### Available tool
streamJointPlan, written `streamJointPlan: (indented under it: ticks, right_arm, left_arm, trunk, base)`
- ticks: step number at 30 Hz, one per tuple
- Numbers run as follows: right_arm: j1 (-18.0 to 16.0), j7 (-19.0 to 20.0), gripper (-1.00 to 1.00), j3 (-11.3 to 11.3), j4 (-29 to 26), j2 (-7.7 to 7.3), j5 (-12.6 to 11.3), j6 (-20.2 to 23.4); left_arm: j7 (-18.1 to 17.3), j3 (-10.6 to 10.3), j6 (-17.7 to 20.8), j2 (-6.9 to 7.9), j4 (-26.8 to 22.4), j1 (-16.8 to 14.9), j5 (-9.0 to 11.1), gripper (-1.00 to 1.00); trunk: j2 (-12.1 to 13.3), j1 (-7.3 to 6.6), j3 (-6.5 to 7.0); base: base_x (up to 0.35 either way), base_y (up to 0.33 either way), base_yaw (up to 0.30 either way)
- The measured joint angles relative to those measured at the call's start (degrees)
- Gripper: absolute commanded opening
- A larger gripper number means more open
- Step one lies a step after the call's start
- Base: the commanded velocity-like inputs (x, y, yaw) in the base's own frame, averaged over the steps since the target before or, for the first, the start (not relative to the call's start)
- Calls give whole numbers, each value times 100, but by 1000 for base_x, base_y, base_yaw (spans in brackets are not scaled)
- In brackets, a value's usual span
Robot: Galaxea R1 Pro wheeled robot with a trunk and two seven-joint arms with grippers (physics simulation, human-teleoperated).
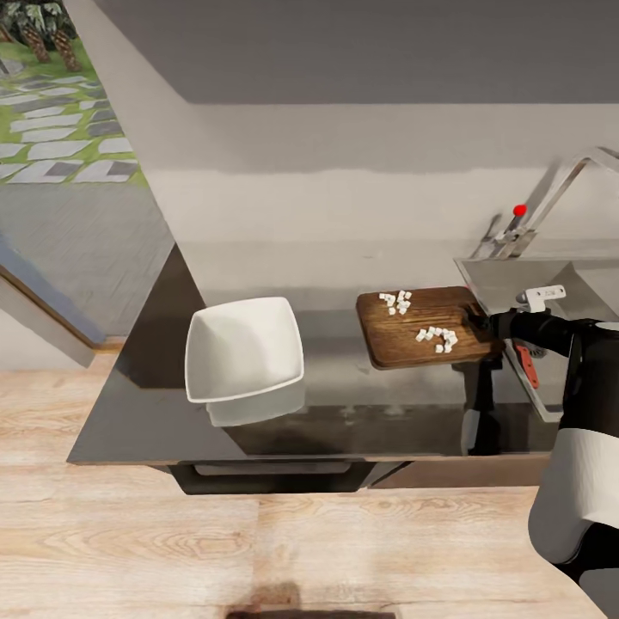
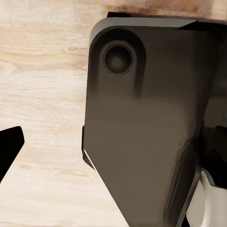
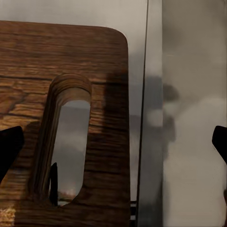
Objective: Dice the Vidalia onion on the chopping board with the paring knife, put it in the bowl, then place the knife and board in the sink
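Note:
The dark brown chopping board (image 1: 413,331) lies on the glossy countertop (image 1: 344,404), its right end beside the sink (image 1: 585,279). Two small heaps of white onion dice (image 1: 438,337) sit on the board. My right gripper (image 1: 480,321) hovers at the board's right end, open. In the right wrist view the fingertips (image 3: 9,147) stand wide apart over the board's slot hole (image 3: 66,142) and the sink rim. The white square bowl (image 1: 245,348) stands left of the board. The paring knife's red handle (image 1: 527,366) shows in the sink under my right arm. My left gripper (image 2: 113,146) hangs open over the floor.
The steel faucet (image 1: 563,185) with its red-knobbed lever (image 1: 519,209) rises behind the sink. The countertop's front edge runs just ahead of me, with light wooden floor (image 1: 258,542) below. A window with a garden view is at the far left.

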Motion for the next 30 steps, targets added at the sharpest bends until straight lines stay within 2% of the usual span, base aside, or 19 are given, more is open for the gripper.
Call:
streamJointPlan:
  ticks: [6,30]
  right_arm:
    - [0,0,100,-10,0,-19,8,0]
    - [0,-18,100,-27,18,-44,40,-9]
  left_arm:
    - [2,0,0,-8,5,0,0,100]
    - [-2,0,9,-18,9,0,0,100]
  trunk:
    - [0,1,0]
    - [0,1,0]
  base:
    - [154,-39,0]
    - [3,-2,0]
